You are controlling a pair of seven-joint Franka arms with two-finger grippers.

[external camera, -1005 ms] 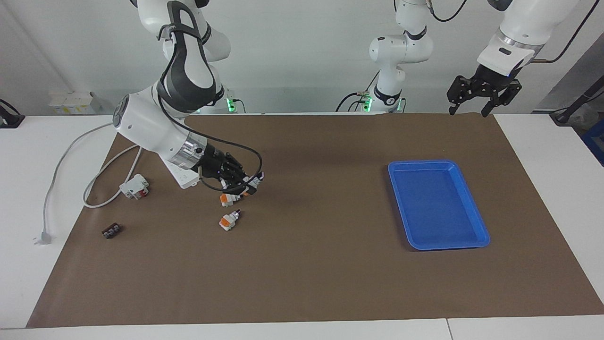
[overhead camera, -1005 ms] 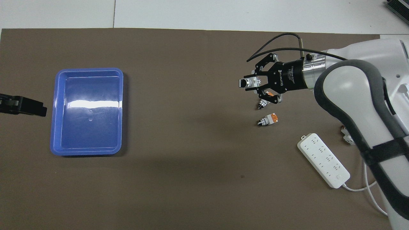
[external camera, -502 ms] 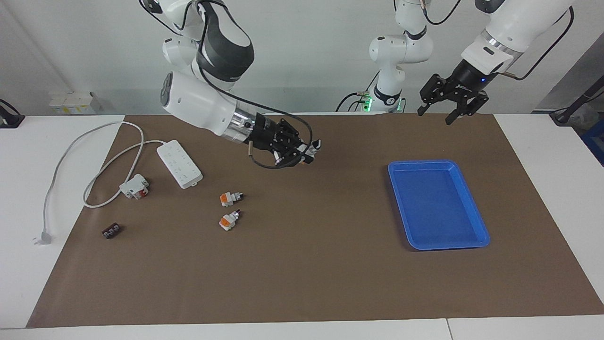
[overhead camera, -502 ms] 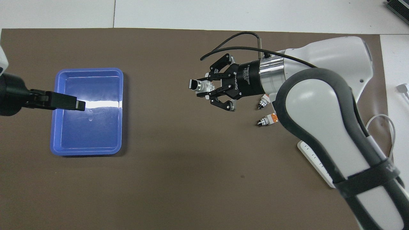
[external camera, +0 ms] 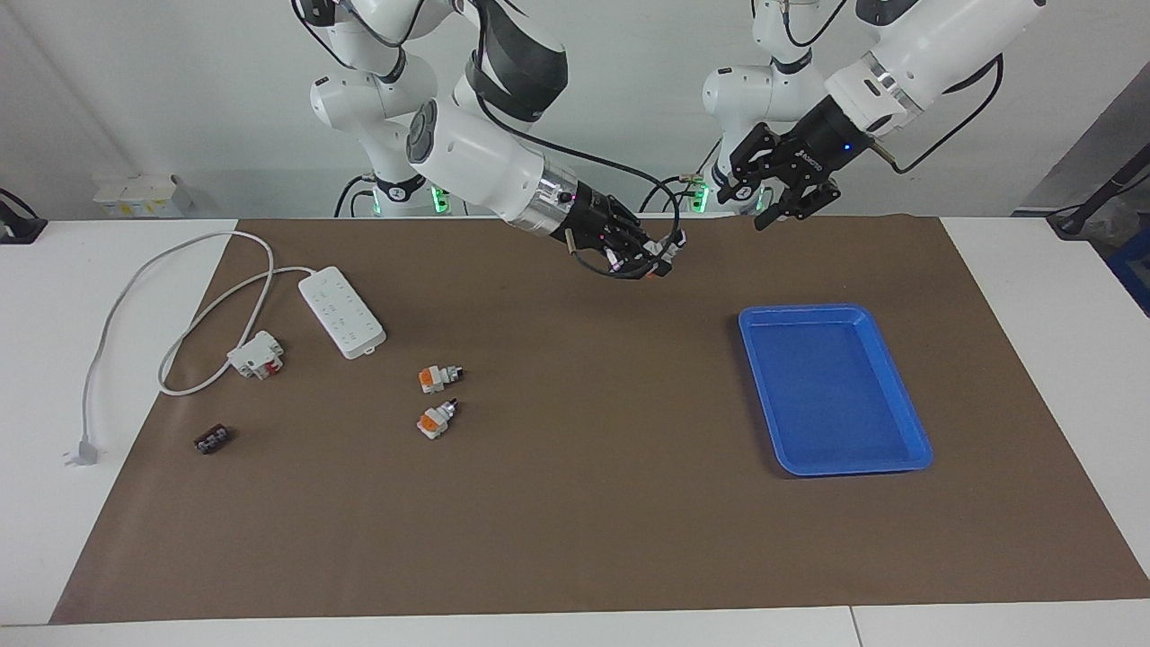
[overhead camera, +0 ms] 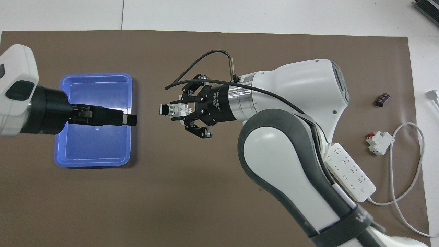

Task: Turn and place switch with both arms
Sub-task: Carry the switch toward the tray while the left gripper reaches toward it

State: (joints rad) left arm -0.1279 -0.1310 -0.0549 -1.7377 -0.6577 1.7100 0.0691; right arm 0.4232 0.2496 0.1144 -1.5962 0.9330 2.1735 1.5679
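My right gripper [external camera: 659, 255] is shut on the switch [external camera: 671, 245] and holds it up in the air over the middle of the brown mat. In the overhead view the right gripper [overhead camera: 176, 111] holds the switch [overhead camera: 173, 110] with its black knob pointing at my left gripper [overhead camera: 128, 119]. A short gap separates them. My left gripper [external camera: 746, 205] is open, empty and raised, and in the overhead view it hangs over the blue tray's [overhead camera: 96, 74] edge. Two more switches [external camera: 437, 377] [external camera: 437, 419] lie on the mat toward the right arm's end.
The blue tray [external camera: 813, 311] is empty. A white power strip [external camera: 341, 312] [overhead camera: 349, 175] with its cable, a white-and-red block [external camera: 256, 353] [overhead camera: 379, 142] and a small dark brown block [external camera: 212, 438] [overhead camera: 381, 99] lie at the right arm's end.
My right gripper has lifted the switch from beside the two others and carried it toward the table's middle. My left gripper has swung in toward it.
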